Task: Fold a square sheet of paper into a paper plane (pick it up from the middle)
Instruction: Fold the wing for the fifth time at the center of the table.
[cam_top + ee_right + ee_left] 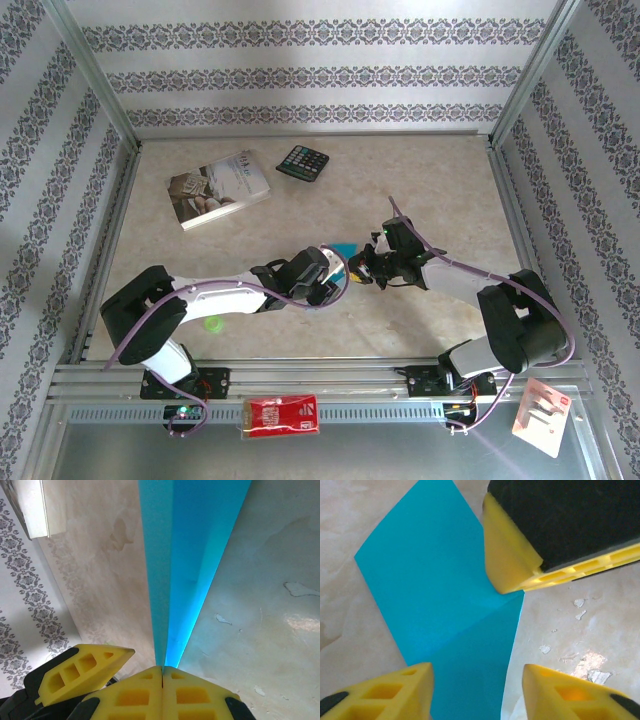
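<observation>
The square sheet of paper is turquoise-blue and folded, with a crease running across it; it is held up off the marbled table. My right gripper is shut on its lower edge, and the folded sheet stands up from the jaws. In the top view a bit of the sheet shows above the two grippers, which meet at the table's middle. My left gripper is open, its yellow fingers standing apart on either side of the sheet. The right gripper is just right of the left gripper. The paper plane is out of view.
A pale printed book and a black calculator lie at the back left. A red packet sits on the front rail and a white card at the front right. A small green spot lies beside the left arm.
</observation>
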